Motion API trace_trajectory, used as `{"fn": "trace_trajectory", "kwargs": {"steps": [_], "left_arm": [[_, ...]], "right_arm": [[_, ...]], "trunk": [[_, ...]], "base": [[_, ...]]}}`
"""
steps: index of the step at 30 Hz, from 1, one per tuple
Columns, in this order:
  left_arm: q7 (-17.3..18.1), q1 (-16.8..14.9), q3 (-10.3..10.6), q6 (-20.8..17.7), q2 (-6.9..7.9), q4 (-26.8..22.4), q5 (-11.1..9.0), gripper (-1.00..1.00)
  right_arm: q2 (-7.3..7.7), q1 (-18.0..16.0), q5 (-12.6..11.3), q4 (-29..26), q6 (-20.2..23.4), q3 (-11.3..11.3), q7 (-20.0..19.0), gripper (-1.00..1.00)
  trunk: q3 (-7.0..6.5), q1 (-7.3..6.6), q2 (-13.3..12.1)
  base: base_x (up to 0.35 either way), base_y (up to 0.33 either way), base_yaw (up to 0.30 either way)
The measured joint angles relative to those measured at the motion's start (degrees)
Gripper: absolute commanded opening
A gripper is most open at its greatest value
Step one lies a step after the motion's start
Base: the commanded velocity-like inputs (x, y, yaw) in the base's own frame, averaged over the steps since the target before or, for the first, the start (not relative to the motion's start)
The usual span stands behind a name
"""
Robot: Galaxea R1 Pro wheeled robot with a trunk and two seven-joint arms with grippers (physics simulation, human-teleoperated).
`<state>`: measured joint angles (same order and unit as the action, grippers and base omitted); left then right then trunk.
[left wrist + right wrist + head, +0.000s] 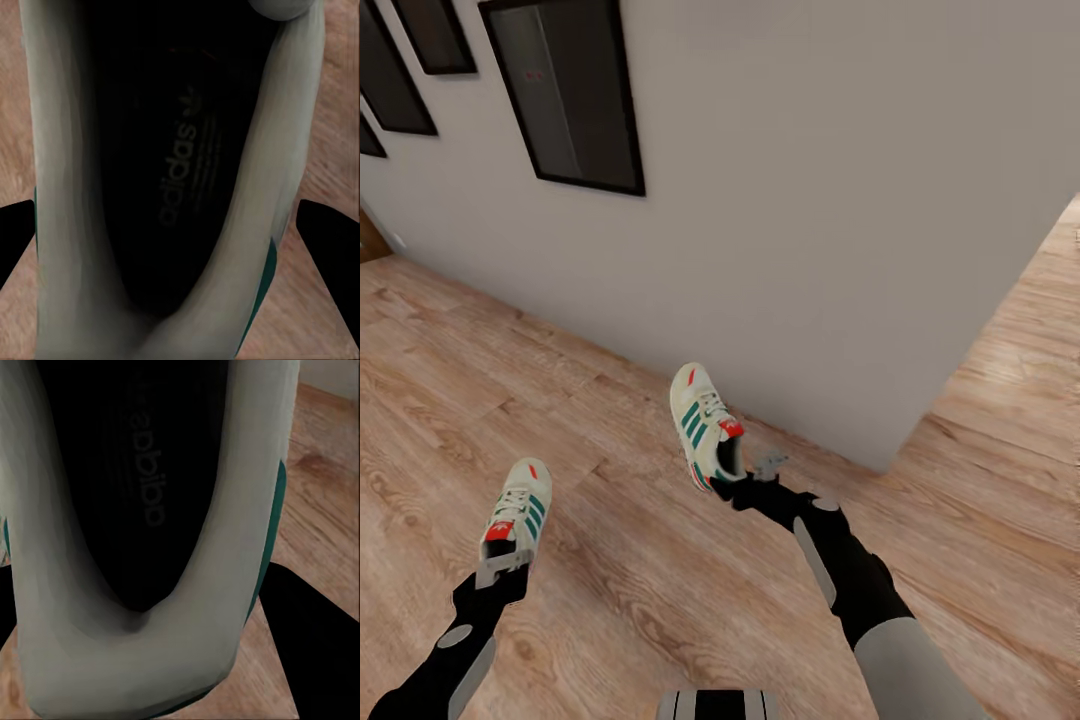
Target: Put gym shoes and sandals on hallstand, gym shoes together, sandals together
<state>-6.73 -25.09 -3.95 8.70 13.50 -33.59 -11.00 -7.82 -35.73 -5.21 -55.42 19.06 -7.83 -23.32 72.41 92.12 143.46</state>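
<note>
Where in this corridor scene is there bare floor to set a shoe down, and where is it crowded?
Bare wood floor lies between the two arms, bordered by the left gym shoe and right gym shoe. More lies at the far left below the wall, and right of the wall corner. It is crowded at each shoe's heel, where the left gripper and right gripper sit.

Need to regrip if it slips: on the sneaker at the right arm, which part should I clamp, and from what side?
Clamp the heel collar of the right gym shoe, coming from behind the heel. The right gripper sits at that end now. The right wrist view looks straight into the open collar; its rim looks thin enough for one finger inside and one outside. The laced toe end looks bulkier.
</note>
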Motion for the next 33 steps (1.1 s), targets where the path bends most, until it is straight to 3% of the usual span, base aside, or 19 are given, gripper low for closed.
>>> {"fn": "trace_trajectory", "kwargs": {"steps": [4,5,6,7,8,9,10,11,17,23,29,33], "left_arm": [[0.0,0.1,0.1,0.7,-1.16,1.9,-0.1,-1.0],[-0.1,0.1,0.3,3.2,-2.4,3.3,0.3,-1.0],[-0.1,0.1,0.2,4.5,-2.8,4.0,0.3,-1.0],[-0.1,0.0,0.1,5.0,-2.95,4.3,0.2,-1.0],[-0.1,0.1,0.1,6.1,-3.22,5.5,0.0,-1.0],[-0.1,0.1,0.1,6.4,-3.32,6.1,0.0,-1.0],[-0.1,0.1,0.2,8.4,-4.13,9.2,-0.1,-1.0],[-0.1,0.1,0.4,11.3,-5.41,11.8,0.2,-1.0],[-0.2,0.8,0.4,14.2,-6.72,14.3,0.4,-1.0],[-0.1,1.5,0.4,14.6,-7.09,14.6,0.4,-1.0],[-0.1,1.6,0.4,14.7,-7.16,14.5,0.4,-1.0],[-0.1,1.6,0.5,14.6,-7.17,14.5,0.3,-1.0]], "right_arm": [[1.33,1.9,1.9,7.2,-9.9,0.0,1.4,-1.0],[2.53,3.8,2.0,11.3,-17.4,0.2,6.1,-1.0],[3.29,4.5,2.4,15.6,-21.2,0.1,8.9,-1.0],[3.56,4.7,2.2,15.8,-23.1,0.1,10.1,-1.0],[4.1,5.3,2.3,20.0,-29.1,0.1,13.1,-1.0],[4.22,5.5,2.4,21.7,-31.4,0.1,13.9,-1.0],[4.56,5.9,2.1,28.3,-40.2,0.3,16.2,-1.0],[4.67,6.1,2.4,35.7,-45.1,0.1,17.7,-1.0],[5.07,7.0,2.4,42.2,-51.5,0.2,21.7,-1.0],[7.45,8.3,2.3,46.6,-56.7,0.5,24.5,-1.0],[7.95,9.2,2.4,47.6,-58.5,0.5,24.8,-1.0],[9.33,9.3,2.2,47.8,-58.7,0.7,25.0,-1.0]], "trunk": [[-1.21,-0.1,-0.1],[-1.52,-0.13,-0.1],[-1.82,-0.15,-0.1],[-2.14,-0.18,-0.1],[-2.43,-0.2,-0.1],[-2.74,-0.23,-0.1],[-3.05,-0.26,-0.1],[-3.34,-0.27,-0.2],[-5.19,-0.44,-0.2],[-6.78,-1.71,-2.6],[-8.24,-3.03,-5.0],[-9.01,-3.91,-6.6]], "base": [[0.0,0.0,-0.156],[0.0,0.0,-0.155],[0.0,0.0,-0.155],[0.0,0.0,-0.155],[0.0,0.0,-0.155],[0.0,0.0,-0.156],[0.0,0.0,-0.156],[0.0,0.0,-0.156],[0.0,0.0,-0.157],[0.0,0.0,-0.157],[0.0,0.0,-0.087],[0.0,0.0,-0.041]]}}
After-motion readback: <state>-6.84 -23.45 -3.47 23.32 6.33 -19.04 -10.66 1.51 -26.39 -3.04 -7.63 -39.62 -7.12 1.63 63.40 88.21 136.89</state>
